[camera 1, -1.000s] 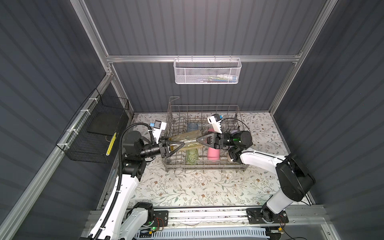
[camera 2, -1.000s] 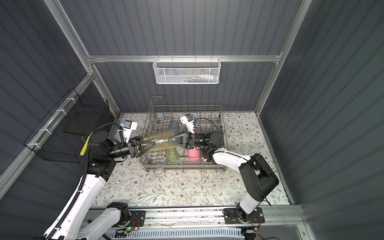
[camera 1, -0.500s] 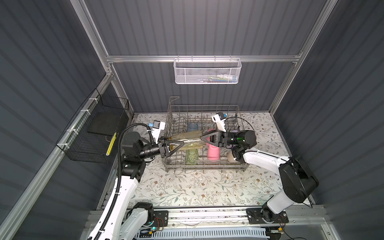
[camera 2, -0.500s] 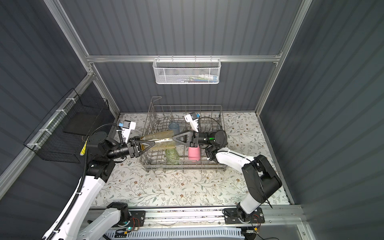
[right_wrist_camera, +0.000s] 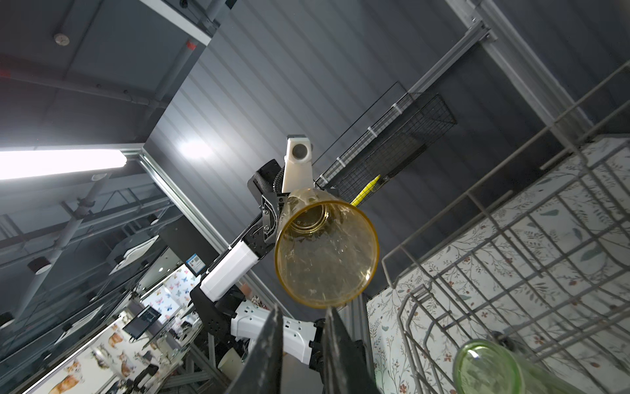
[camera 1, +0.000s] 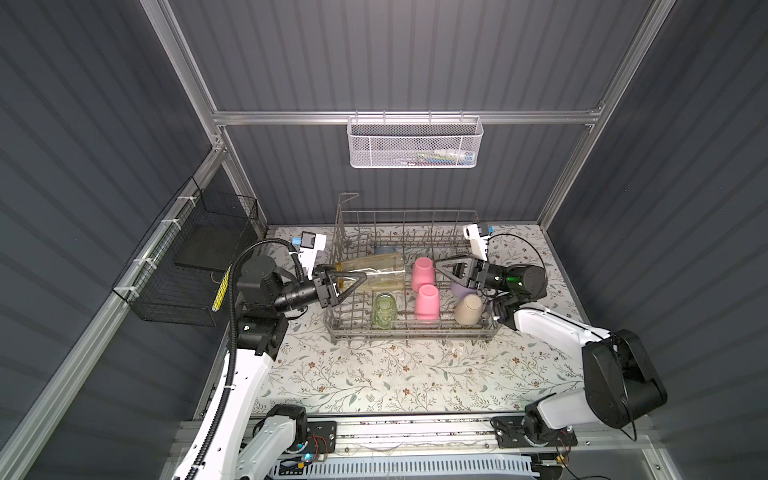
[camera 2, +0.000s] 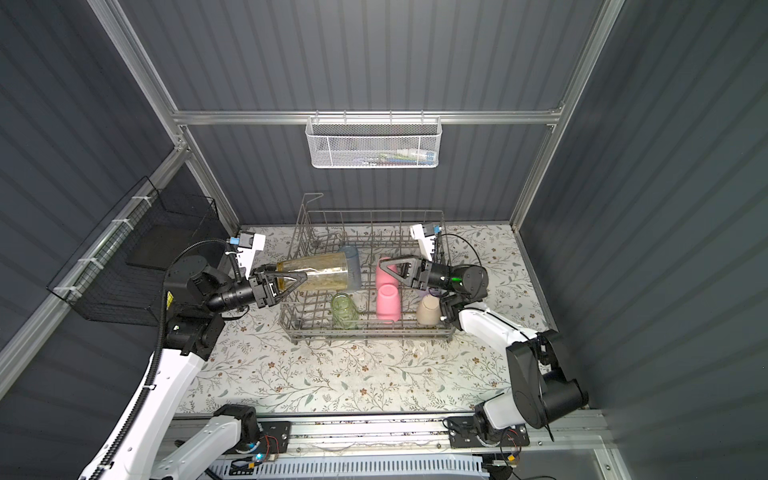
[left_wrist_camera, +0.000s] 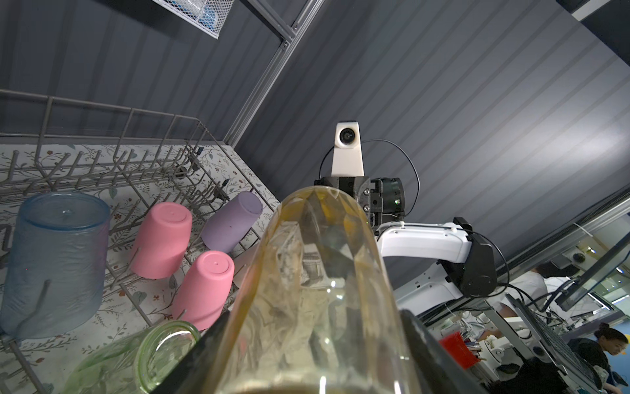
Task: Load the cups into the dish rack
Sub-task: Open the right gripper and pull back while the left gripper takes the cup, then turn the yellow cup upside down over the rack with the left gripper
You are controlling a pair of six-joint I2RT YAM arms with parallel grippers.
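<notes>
My left gripper (camera 1: 362, 277) is shut on the clear yellow cup (camera 1: 374, 272), which it holds lying sideways above the left part of the grey wire dish rack (camera 1: 411, 332). That cup's open mouth (right_wrist_camera: 327, 252) faces my right gripper (camera 1: 438, 266). The right gripper hangs over the rack's right side. Its jaws stand slightly open with nothing between them (right_wrist_camera: 304, 317), just clear of the cup's rim. Inside the rack sit two pink cups (camera 1: 423, 269) (camera 1: 427, 302), a green one (camera 1: 384, 311), a beige one (camera 1: 468, 309), a lavender one (camera 1: 461, 289) and a blue-grey one (left_wrist_camera: 54, 259).
A white mesh basket (camera 1: 415, 143) hangs on the back wall. A black wire basket (camera 1: 187, 266) is fixed to the left wall. The rack stands at the back of the floral table (camera 1: 395, 374), whose front half is bare.
My right gripper has opened off the yellow cup's rim and drawn back to the right. The left gripper still holds the cup in the same place.
</notes>
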